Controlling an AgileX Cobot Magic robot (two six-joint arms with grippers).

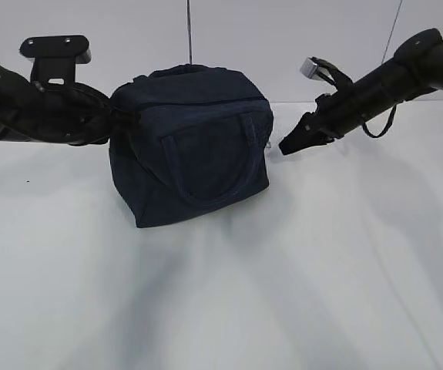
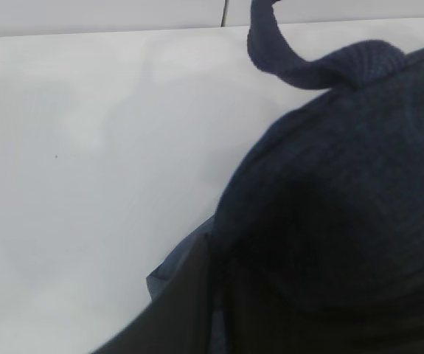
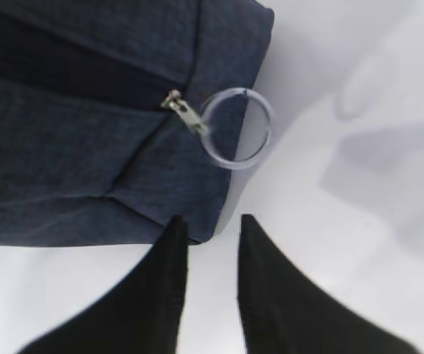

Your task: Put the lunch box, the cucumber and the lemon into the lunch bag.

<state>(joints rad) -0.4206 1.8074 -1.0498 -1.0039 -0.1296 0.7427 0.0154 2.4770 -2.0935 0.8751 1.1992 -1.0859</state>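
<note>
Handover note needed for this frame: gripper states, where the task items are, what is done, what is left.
Left gripper: pressed against the left end of the lunch bag; the fingers are hidden, so a hold cannot be confirmed.
Right gripper: jaws slightly apart, empty, just short of the ring pull at the bag's right end.
Bag stands upright on the table, zipper looks closed.
Lunch box, cucumber and lemon: none in view; presumably inside, not confirmable.
Left: probably only backing both arms away.

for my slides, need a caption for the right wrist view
Right hand, open and empty, just short of the ring pull on the navy bag's zipper.
</note>
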